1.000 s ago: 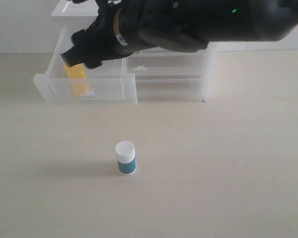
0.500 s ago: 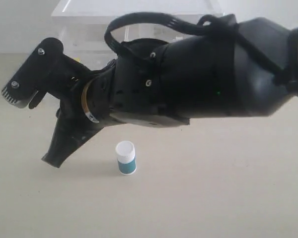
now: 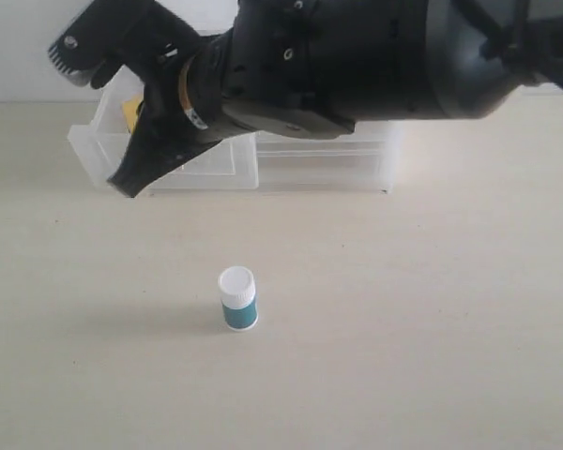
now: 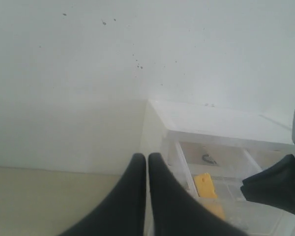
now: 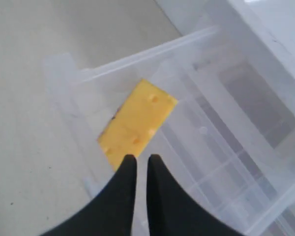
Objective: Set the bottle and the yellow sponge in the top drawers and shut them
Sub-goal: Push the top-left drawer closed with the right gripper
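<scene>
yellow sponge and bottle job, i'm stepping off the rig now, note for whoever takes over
Left gripper: fingers shut, holding nothing.
Right gripper: fingers close together, empty, over the open drawer.
Yellow sponge: lying in that pulled-out top drawer.
Bottle: upright on the table, in neither gripper.
Done: sponge placed.
Left: close that drawer, put the bottle in the other top drawer, hidden behind the arm in the exterior view, and close it.

Glossy black arm (image 3: 375,56), yellow wrist band (image 3: 182,89), silver screws (image 3: 70,41), tapered black fingers (image 5: 120,196)
</scene>
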`<move>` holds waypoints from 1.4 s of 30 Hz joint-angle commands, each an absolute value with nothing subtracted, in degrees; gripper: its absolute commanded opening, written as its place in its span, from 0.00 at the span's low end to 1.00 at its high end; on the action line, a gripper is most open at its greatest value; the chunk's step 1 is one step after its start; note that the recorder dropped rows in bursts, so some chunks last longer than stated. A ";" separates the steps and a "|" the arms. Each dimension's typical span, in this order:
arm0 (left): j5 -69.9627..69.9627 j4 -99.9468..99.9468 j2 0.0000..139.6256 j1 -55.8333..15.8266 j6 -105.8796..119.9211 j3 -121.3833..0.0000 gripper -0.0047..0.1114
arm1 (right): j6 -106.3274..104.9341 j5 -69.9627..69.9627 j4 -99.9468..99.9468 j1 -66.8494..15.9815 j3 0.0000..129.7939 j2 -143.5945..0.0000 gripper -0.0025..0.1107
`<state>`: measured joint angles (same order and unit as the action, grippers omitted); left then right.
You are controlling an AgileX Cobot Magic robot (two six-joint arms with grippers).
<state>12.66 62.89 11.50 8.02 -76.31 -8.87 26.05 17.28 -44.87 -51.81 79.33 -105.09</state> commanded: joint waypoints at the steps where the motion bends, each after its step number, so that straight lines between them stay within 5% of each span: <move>1: 12.69 62.27 11.16 8.23 -76.37 -8.63 0.07 | 26.75 19.70 -43.71 -51.39 79.67 -104.76 0.09; 12: 13.92 62.27 11.16 8.23 -76.37 -8.63 0.07 | 18.06 25.52 -39.75 -62.35 76.66 -102.04 0.09; 23: 13.92 62.27 11.16 8.23 -76.37 -8.63 0.07 | 23.89 21.59 -45.54 -51.48 79.25 -106.65 0.09; 42: 14.16 62.27 11.16 8.23 -76.37 -8.63 0.07 | 26.28 14.73 -46.04 -45.18 90.10 -112.98 0.09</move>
<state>13.96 62.89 11.50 8.02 -76.31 -8.87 25.75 17.80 -46.04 -45.46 88.22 -111.14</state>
